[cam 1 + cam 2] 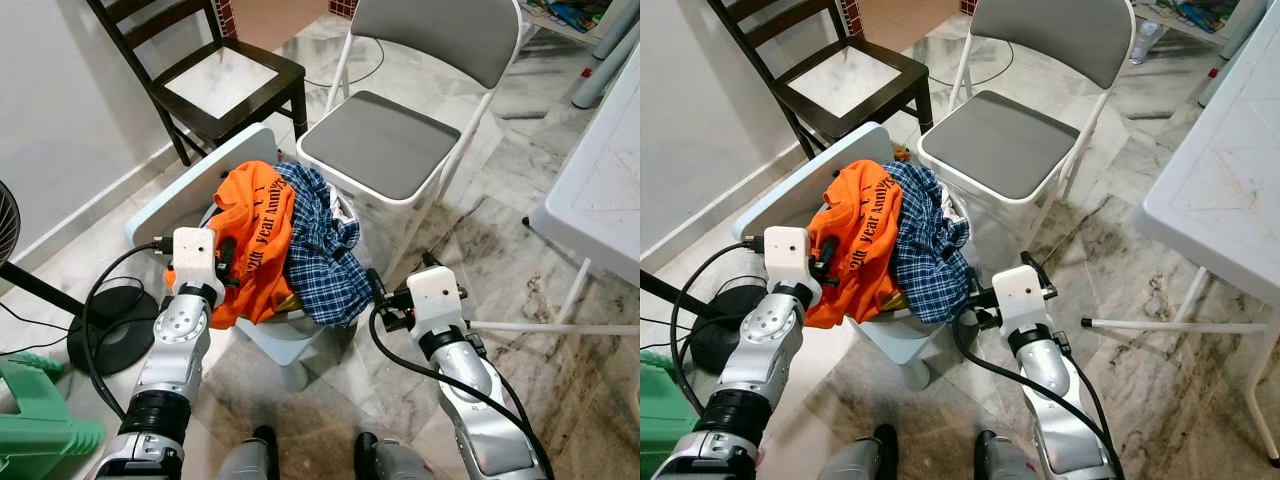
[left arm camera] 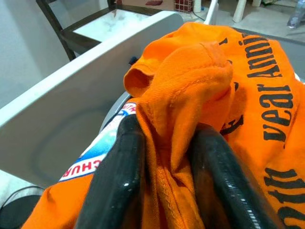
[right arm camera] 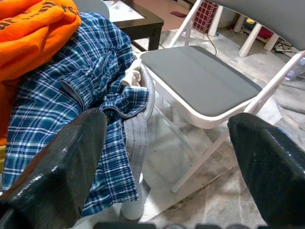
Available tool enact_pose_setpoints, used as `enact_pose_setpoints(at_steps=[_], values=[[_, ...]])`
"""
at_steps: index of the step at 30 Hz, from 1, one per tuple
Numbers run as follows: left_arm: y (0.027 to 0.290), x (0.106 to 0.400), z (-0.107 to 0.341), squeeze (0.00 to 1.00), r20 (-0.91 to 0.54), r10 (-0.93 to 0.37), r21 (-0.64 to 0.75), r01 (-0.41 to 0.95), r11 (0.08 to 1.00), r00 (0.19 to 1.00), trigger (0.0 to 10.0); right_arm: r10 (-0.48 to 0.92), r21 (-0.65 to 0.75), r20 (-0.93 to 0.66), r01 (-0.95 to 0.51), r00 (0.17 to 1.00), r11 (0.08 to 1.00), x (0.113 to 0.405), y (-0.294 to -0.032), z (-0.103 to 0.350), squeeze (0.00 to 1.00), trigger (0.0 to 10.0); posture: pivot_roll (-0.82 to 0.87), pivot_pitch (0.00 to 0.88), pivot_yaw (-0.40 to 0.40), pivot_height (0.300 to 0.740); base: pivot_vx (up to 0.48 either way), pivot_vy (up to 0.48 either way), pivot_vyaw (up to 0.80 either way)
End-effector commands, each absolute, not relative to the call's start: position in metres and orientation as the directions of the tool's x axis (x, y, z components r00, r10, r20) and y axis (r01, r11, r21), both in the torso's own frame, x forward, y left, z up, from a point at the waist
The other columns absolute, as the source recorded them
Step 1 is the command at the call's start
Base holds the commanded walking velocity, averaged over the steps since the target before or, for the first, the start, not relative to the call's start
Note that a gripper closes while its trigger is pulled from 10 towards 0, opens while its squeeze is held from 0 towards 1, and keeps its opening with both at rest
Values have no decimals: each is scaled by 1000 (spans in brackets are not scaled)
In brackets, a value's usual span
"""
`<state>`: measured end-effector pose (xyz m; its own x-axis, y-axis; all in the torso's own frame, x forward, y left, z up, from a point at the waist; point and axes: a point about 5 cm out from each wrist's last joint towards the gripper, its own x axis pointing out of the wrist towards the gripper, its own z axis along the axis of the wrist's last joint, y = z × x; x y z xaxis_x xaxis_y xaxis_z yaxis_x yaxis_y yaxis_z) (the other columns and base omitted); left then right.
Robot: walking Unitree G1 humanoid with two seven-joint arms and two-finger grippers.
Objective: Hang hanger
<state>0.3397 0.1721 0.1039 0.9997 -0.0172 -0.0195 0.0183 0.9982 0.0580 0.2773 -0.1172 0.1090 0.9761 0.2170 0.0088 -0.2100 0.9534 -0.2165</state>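
In the white laundry basket (image 1: 275,335) right in front of me, I have the left gripper (image 2: 167,162) clenched on a fold of the orange T-shirt (image 1: 250,240), cloth bunched between both black fingers (image 2: 116,181). The right gripper (image 3: 167,191) hangs spread wide and empty just beside the blue plaid shirt (image 1: 320,250). I cannot make out any hanger in the pile (it may be buried under the clothes, I can't say).

My worry: if I lift now, the T-shirt could drag the plaid shirt over the rim, since the two overlap, or tip the basket, which looks top-heavy. I might also be pulling cloth alone.

The floor is glossy marble tile (image 1: 480,250). A grey folding chair (image 1: 390,140) stands just behind the basket, a dark wooden chair (image 1: 215,85) farther left, a white table (image 1: 600,190) at right.
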Motion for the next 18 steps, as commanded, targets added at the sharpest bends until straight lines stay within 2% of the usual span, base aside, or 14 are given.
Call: enact_pose_setpoints(at_steps=[1,18], values=[[177,339,99,0,-33,-12,66,14,998,999,0,217,-218,-10,-214,976,952,275,-116,104,0,10000,30,273,32,740,0,0,0],[174,339,100,0,-8,-53,64,54,997,999,0,217,-208,-14,-215,976,954,273,-115,103,0,10000,27,278,45,740,0,0,0]])
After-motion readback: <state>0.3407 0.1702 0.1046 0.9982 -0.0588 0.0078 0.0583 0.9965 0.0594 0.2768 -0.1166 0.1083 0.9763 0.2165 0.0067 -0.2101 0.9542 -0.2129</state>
